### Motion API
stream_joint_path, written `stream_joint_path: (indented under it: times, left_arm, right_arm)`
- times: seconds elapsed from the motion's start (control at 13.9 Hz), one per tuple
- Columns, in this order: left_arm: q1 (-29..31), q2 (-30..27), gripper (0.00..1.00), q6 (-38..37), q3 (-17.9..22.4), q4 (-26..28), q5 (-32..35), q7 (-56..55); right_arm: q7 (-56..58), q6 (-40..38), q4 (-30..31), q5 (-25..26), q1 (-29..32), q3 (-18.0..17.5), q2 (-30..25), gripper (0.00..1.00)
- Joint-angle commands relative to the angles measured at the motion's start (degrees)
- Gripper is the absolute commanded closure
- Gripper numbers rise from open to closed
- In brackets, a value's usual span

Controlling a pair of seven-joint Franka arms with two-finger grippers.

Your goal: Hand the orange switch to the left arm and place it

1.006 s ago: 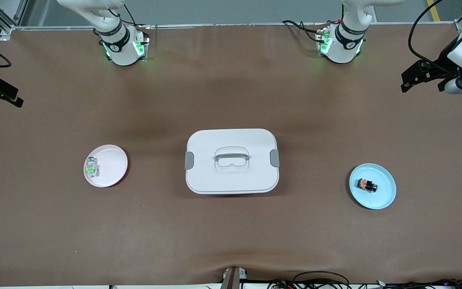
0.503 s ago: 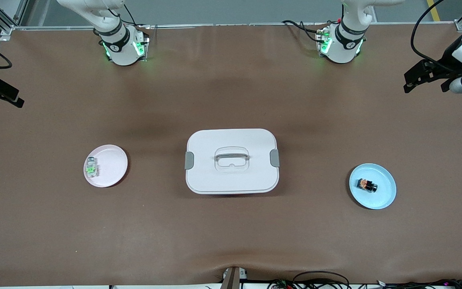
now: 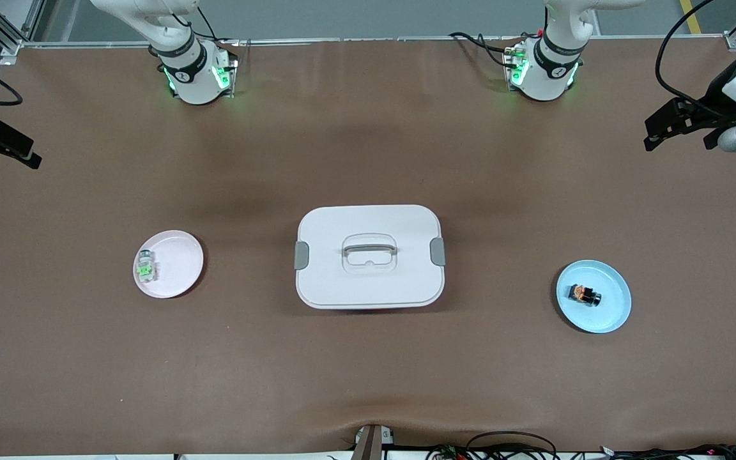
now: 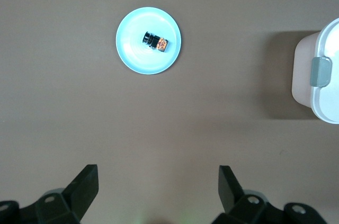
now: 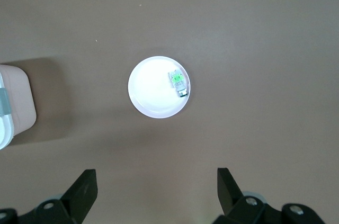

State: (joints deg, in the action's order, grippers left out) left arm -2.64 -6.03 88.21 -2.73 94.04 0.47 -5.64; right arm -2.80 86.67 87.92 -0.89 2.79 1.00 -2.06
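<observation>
The orange switch (image 3: 584,294) (image 4: 155,41), a tiny black block with an orange mark, lies on a blue plate (image 3: 612,312) (image 4: 132,57) toward the left arm's end of the table. The white box (image 3: 368,220) (image 4: 324,102) (image 5: 15,97) stands mid-table with grey side clips. My left gripper (image 3: 654,131) (image 4: 159,173) hangs open and empty, high over bare table near the left arm's end. My right gripper (image 3: 26,154) (image 5: 157,176) hangs open and empty, high over the right arm's end.
A pink plate (image 3: 181,259) (image 5: 151,94) toward the right arm's end carries a small clear component with a green mark (image 3: 145,267) (image 5: 178,82). Cables (image 3: 508,447) run along the table edge nearest the front camera. The brown mat (image 3: 368,370) covers the table.
The left gripper has drifted slightly toward its end of the table, and the right gripper has shifted a little. Both stay open. Nothing on the table has moved.
</observation>
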Motion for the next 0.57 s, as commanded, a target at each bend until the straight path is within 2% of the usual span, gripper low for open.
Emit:
stream_joint_path:
  times: [0.0,0.5]
  left_arm:
    - [-0.17,0.67,0.00,-1.46,0.10,-1.76,0.32,0.36]
    - [-0.26,0.40,0.00,-2.78,0.10,-2.45,0.40,0.36]
  right_arm:
    - [-0.54,-0.10,-0.74,-0.25,0.02,-0.20,-0.67,0.00]
    - [-1.16,-0.62,-2.49,-0.08,0.02,-0.12,-0.49,0.00]
